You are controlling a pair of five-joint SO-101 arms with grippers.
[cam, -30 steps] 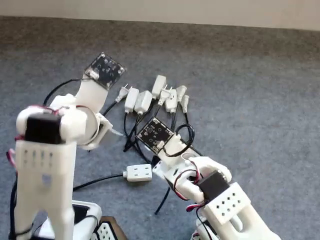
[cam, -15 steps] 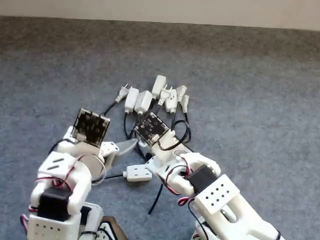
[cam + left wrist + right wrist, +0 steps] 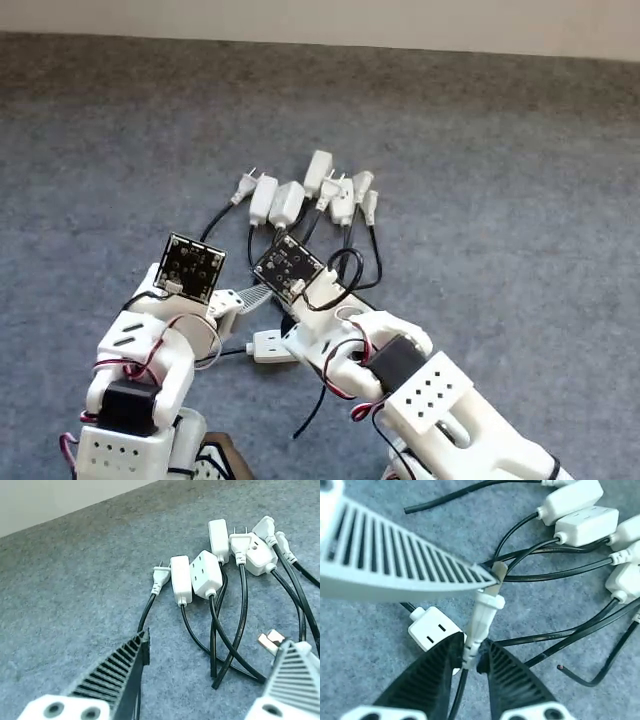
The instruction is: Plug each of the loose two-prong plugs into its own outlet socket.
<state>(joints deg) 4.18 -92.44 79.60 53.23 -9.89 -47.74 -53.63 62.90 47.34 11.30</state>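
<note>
Grey carpet [image 3: 520, 200] throughout, with black cords [image 3: 235, 630] tangled at mid-floor. Left gripper [image 3: 212, 647] spread wide, low over those cords. Right gripper [image 3: 472, 656] pinched on the cord end of a white two-prong plug [image 3: 485, 611], prongs right at the tip of the left gripper's ribbed finger. Just beside that plug, a white outlet socket [image 3: 431, 630] flat on the carpet, slots up. Farther off, a cluster of loose plugs and sockets [image 3: 215, 565], crowded together.
</note>
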